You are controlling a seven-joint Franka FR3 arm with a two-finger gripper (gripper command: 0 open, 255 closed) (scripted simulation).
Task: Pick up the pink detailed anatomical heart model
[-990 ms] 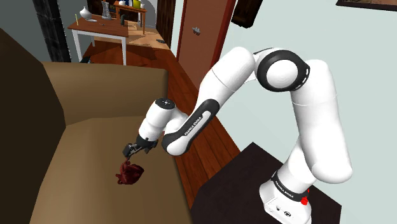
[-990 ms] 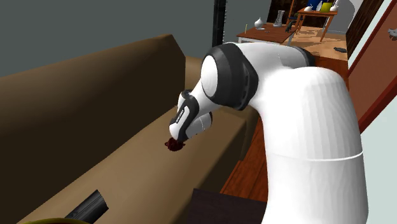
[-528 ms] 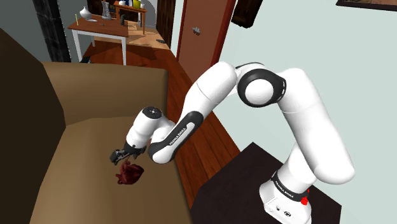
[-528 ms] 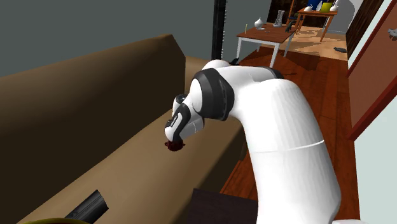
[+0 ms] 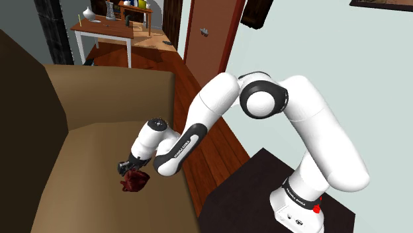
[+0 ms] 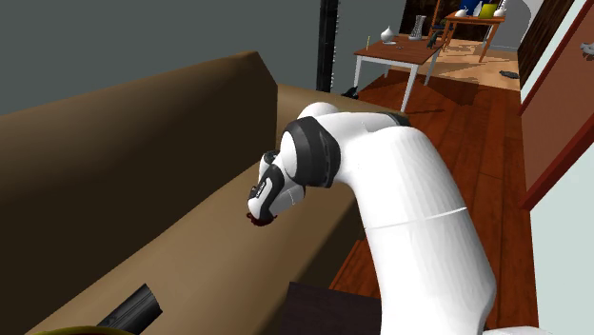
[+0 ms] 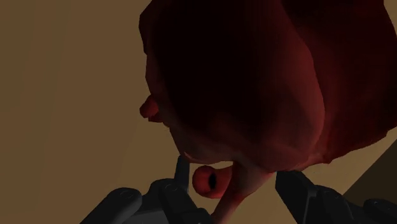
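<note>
The dark red anatomical heart model [image 5: 134, 181] lies on the brown sofa seat [image 5: 79, 159], around its middle. My black gripper [image 5: 126, 166] is down on the heart's upper end, the arm bent low over the seat. In the wrist view the heart [image 7: 254, 83] looms close. Its vessel stubs hang between my two fingers [image 7: 172, 194], which stand apart on either side, close to the stubs; no firm clasp shows. From the second exterior view the white wrist covers most of the heart [image 6: 255, 219].
The sofa's backrest [image 6: 114, 162] rises behind the seat and its armrest [image 5: 112, 83] lies beyond the heart. A black cylinder [image 6: 128, 309] lies on the seat's near end. A white-legged brown table [image 5: 99, 30] with vases and a brown door [image 5: 205, 40] stand far off. My dark stand [image 5: 258, 192] sits beside the sofa.
The arm has bent down and the gripper has dropped from above the heart onto its upper end. The heart has stayed in place.
</note>
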